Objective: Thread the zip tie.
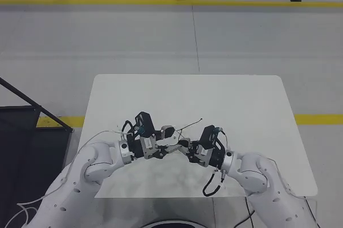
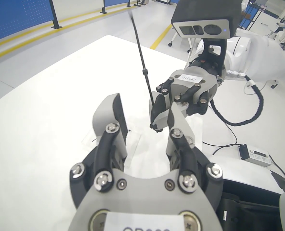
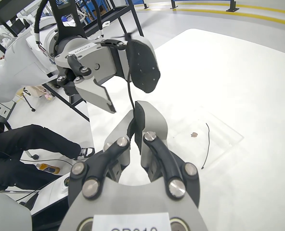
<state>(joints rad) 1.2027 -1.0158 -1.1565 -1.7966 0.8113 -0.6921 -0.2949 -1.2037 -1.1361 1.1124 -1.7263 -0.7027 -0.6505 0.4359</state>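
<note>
White worktop, 2 hands close together above it.
The right hand is clamped on the lower end of the black zip tie, whose strap stands up from it. The left hand faces it, fingers apart. A thin black strand lies on the worktop.

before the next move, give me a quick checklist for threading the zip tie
1. right gripper shut on the zip tie: ok
2. left gripper open: ok
3. zip tie lined up inside the left gripper: cannot tell
4. tail through the head: cannot tell
5. spare tie lying on the table, apart from both grippers: ok
</note>
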